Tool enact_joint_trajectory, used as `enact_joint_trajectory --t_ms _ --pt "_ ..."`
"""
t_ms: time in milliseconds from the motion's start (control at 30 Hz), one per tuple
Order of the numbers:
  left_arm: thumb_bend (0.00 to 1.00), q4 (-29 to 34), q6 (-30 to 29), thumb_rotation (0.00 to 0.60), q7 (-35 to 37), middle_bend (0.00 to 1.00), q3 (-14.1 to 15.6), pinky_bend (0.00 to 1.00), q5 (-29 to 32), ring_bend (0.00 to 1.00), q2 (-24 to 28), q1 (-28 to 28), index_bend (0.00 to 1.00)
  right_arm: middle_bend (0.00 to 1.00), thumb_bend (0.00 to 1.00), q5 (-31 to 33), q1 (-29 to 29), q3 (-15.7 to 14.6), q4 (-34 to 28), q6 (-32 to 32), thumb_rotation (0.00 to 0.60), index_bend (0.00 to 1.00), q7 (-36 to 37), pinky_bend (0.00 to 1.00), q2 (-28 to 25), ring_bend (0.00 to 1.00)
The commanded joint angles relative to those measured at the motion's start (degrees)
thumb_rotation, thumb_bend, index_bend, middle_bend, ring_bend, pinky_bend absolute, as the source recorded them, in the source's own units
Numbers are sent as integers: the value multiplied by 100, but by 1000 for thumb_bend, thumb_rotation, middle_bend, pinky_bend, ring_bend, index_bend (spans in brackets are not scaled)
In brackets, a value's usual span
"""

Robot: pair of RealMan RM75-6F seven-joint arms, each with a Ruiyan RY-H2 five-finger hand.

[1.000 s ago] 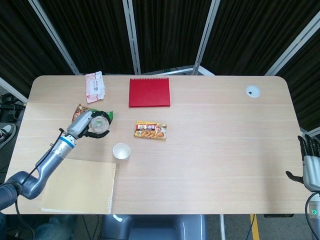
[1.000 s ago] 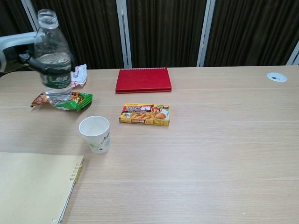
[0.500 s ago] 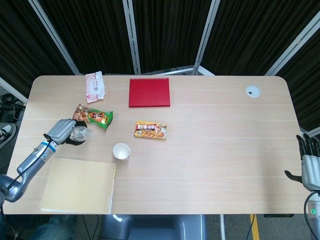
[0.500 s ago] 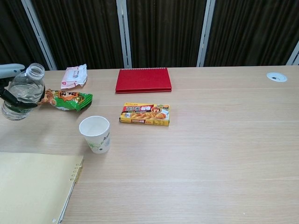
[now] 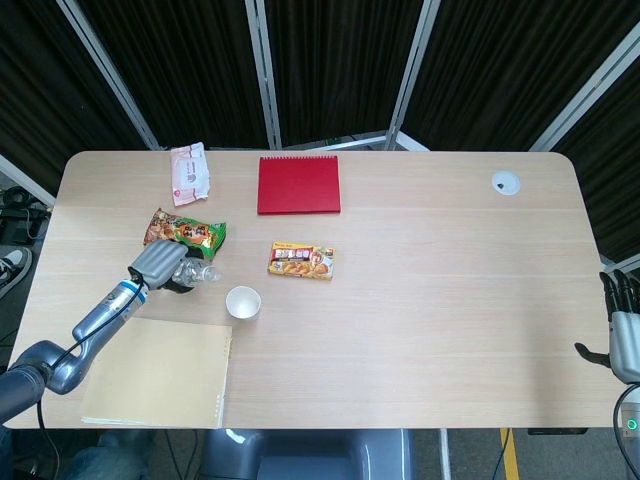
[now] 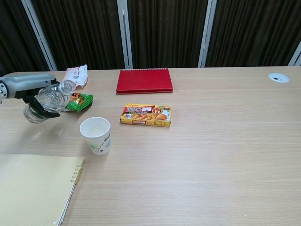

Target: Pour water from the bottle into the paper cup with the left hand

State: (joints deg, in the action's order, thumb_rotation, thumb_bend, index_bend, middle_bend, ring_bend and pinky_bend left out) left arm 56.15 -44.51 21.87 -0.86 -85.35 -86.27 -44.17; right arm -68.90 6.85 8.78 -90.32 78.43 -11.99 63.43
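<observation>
My left hand (image 5: 157, 262) (image 6: 33, 90) grips a clear plastic water bottle (image 6: 49, 100) (image 5: 188, 273) with no cap. The bottle is tilted, its open mouth pointing right toward the white paper cup (image 6: 96, 135) (image 5: 243, 302). The mouth is still left of and above the cup's rim. The cup stands upright on the table, its inside looking white. My right hand (image 5: 622, 330) shows only at the right edge of the head view, off the table, fingers apart and holding nothing.
A green snack bag (image 5: 187, 232) lies just behind the bottle. A red notebook (image 6: 144, 80), a yellow curry box (image 6: 146, 115), a pink wipes pack (image 5: 188, 172), a beige spiral pad (image 6: 33, 188) and a white table grommet (image 5: 505, 182) also sit on the wooden table (image 6: 211, 150).
My left hand dropped leftward with the bottle, then came back right toward the cup while tipping it from upright to a slant, mouth toward the cup. The right hand stayed still.
</observation>
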Motion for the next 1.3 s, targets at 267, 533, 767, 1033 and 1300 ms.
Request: enact_joint_trajectory --t_ms 267,533,767,1033,1300 --pt "445 35 -22 600 -1128 531 -61 361 52 405 -172 -169 604 0 0 -6 -5 -3 -18 28 600 0 -20 0 -4 0" --pt "447 257 -30 600 -1753 529 -70 367 120 405 -66 -191 603 0 0 10 -14 -11 -75 73 600 0 -144 0 -6 0" --pt "448 371 21 600 -2122 524 -67 366 247 405 22 -171 594 0 0 7 -26 -18 -90 81 600 0 -130 0 -24 0" --pt "448 558 66 600 -2590 517 -74 365 358 404 218 -179 591 0 0 10 -19 -19 -104 74 600 0 -142 0 -26 0" --pt "446 625 57 600 -3104 516 -54 365 363 404 292 -224 591 0 0 7 -16 -30 -97 61 600 0 -148 0 -18 0"
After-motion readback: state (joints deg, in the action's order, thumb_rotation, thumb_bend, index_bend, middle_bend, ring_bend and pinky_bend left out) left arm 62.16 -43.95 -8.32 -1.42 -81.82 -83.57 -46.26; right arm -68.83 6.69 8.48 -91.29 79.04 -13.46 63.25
